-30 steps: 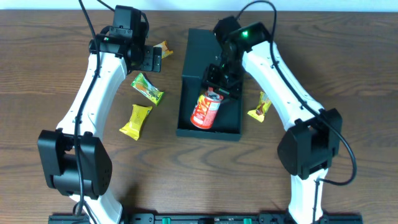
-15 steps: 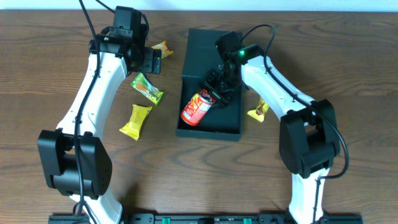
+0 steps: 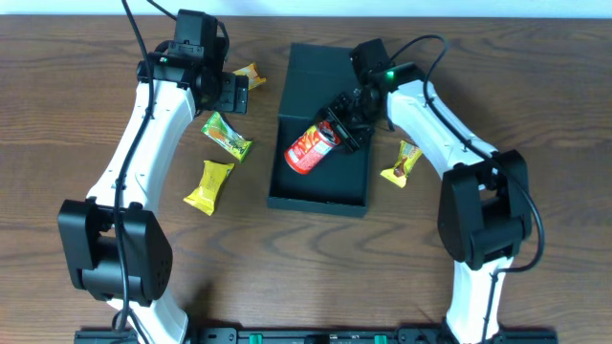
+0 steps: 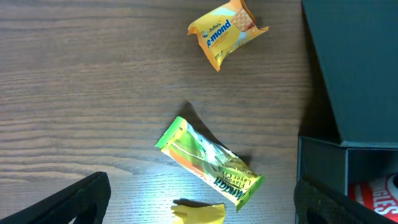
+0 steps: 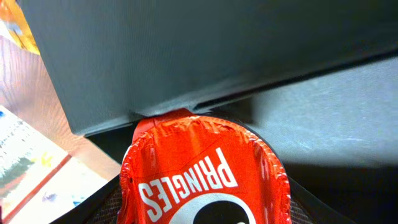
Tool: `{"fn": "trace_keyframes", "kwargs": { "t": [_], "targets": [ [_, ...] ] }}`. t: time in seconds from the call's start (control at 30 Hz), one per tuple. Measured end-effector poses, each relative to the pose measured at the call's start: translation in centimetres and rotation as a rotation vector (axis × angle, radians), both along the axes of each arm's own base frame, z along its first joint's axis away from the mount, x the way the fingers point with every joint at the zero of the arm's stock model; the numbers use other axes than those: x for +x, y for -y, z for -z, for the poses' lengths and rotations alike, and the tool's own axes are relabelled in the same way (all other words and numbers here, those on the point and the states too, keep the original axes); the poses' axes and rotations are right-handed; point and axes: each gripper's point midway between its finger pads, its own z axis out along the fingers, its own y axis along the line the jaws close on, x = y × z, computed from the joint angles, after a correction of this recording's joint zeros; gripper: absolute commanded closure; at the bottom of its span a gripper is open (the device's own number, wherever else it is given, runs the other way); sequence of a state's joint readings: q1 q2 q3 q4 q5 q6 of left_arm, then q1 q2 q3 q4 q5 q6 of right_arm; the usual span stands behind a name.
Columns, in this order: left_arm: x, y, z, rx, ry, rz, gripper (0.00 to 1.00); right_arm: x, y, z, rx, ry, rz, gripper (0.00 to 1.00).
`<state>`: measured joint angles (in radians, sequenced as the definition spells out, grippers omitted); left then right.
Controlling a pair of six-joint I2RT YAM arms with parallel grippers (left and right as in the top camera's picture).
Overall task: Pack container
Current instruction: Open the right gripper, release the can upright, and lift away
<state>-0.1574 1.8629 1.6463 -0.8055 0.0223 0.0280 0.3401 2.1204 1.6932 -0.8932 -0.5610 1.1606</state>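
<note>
Dark teal-green container [image 3: 325, 186]; red can [image 3: 312, 150], white lettering; green-orange packet [image 3: 227, 135]; near-left yellow packet [image 3: 209, 185]; brown wood-grain table [image 3: 76, 115].

We see 1 table [image 3: 67, 124] of dark brown wood, its grain running left to right. Beyond the table's far edge lies a pale strip [image 3: 516, 8], wall or floor we cannot tell. Along the table's near edge runs a black rail [image 3: 306, 335]. In the left wrist view, a bright glare [image 4: 137, 186] sits on the wood.

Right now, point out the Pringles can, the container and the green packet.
Pringles can [image 3: 311, 150]: overhead view, red side.
container [image 3: 323, 188]: overhead view, bare floor.
green packet [image 4: 208, 162]: left wrist view, wrapper middle.
</note>
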Motion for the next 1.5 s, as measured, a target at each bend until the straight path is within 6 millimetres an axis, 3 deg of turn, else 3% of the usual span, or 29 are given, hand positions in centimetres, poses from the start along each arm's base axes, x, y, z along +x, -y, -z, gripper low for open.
{"fn": "trace_keyframes", "kwargs": {
  "t": [0.43,0.7,0.9,1.13,1.3,1.33,1.37,1.4,1.5],
  "targets": [
    [0.0,0.0,0.0,0.000,-0.001,0.000,0.05,0.2,0.8,-0.4,-0.016,-0.014,0.048,0.53],
    [0.0,0.0,0.0,0.000,-0.001,0.000,0.05,-0.1,0.9,0.7,-0.014,-0.067,0.123,0.28],
    [0.0,0.0,0.0,0.000,-0.002,0.000,0.05,1.7,-0.2,-0.2,0.053,0.002,0.131,0.24],
    [0.0,0.0,0.0,0.000,-0.002,0.000,0.05,2.0,-0.5,-1.9,0.083,0.047,0.122,0.22],
    [0.0,0.0,0.0,0.000,-0.002,0.000,0.05,2.5,-0.1,-5.2,0.099,0.141,0.122,0.31],
    [0.0,0.0,0.0,0.000,-0.002,0.000,0.05,2.8,-0.1,-6.0,0.107,0.172,0.120,0.49],
    [0.0,0.0,0.0,0.000,-0.002,0.000,0.05,3.3,-0.1,-7.1,0.121,0.215,0.114,0.78],
    [0.0,0.0,0.0,0.000,-0.002,0.000,0.04,4.0,-0.1,-8.6,0.144,0.283,0.103,0.98],
    [0.0,0.0,0.0,0.000,-0.001,0.000,0.04,5.0,-0.6,-12.8,0.207,0.480,0.012,0.98]
  ]
}}
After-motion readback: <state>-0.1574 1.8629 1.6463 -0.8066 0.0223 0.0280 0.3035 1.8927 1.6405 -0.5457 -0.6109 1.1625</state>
